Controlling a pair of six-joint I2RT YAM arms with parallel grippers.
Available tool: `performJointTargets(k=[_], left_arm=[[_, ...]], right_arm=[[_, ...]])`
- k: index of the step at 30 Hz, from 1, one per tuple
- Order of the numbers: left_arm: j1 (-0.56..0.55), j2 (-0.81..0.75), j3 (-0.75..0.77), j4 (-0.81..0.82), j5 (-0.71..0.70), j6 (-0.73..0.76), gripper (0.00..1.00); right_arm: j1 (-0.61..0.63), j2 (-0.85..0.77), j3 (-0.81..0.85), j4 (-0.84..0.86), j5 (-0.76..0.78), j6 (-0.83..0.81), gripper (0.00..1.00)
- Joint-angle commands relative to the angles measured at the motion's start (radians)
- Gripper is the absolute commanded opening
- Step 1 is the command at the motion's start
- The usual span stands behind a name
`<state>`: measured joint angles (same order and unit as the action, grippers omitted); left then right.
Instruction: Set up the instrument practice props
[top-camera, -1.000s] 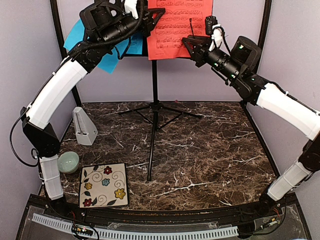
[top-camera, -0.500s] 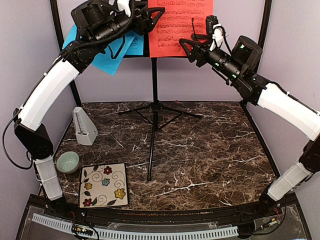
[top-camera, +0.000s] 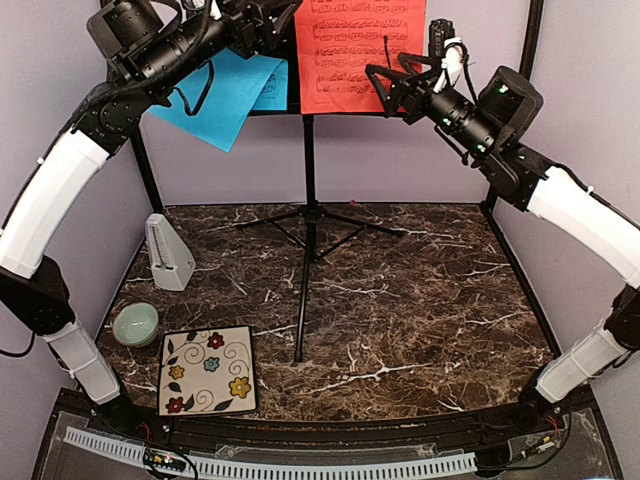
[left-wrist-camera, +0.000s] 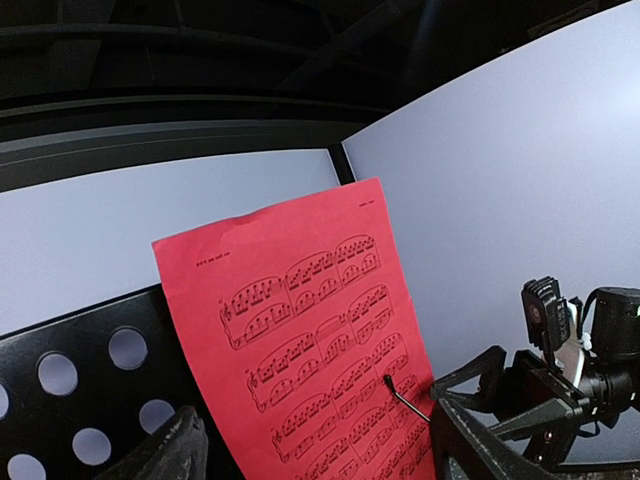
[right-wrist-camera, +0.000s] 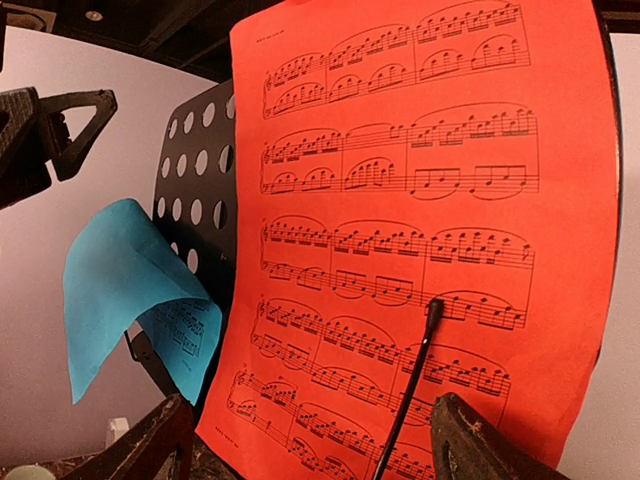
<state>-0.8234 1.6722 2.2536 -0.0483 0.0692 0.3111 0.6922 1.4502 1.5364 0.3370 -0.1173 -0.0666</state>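
Sheet music sits on a black perforated-metal music stand (top-camera: 308, 230), seen from above, with both robot arms raised to the stand's desk at 12 o'clock. The stand's tripod legs rest on a dark marble-patterned table (top-camera: 420, 300).

The red sheet (top-camera: 358, 55) stands upright and flat against the desk, with a thin black retaining wire across its lower half. The blue sheet (top-camera: 222, 92) hangs off the desk's left edge. It is slanted rather than upright, one corner points down toward 6 o'clock, and in the right wrist view it bows forward away from the metal. The left arm covers its upper part, so how it is held there cannot be told.

The left gripper (left-wrist-camera: 318, 445) has its fingers spread wide with nothing between them. It hovers by the desk's top edge, and the blue sheet lies at about 7 o'clock from it, just below. The right gripper (right-wrist-camera: 310, 440) is also spread and empty, facing the red sheet, which lies at about 10 o'clock from it.

The left arm is the nearer one to the blue sheet, so straightening it probably falls to that arm, reaching down and leftward.

A whitish pyramid metronome (top-camera: 168, 252) stands upright at 9 o'clock on the table, well apart from the stand's legs.
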Motion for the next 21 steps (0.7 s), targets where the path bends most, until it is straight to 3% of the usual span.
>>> performJointTargets(k=[1, 7, 21], left_arm=[[-0.016, -0.101, -0.101, 0.028, -0.067, 0.022, 0.8], [-0.043, -0.305, -0.361, 0.084, -0.165, 0.018, 0.84], [-0.054, -0.734, -0.918, -0.124, -0.532, -0.205, 0.8]], right_arm=[[0.006, -0.052, -0.02, 0.051, 0.051, 0.005, 0.84], [0.006, -0.094, -0.052, 0.049, 0.082, 0.005, 0.89], [0.005, -0.14, -0.052, -0.14, 0.049, 0.035, 0.93]])
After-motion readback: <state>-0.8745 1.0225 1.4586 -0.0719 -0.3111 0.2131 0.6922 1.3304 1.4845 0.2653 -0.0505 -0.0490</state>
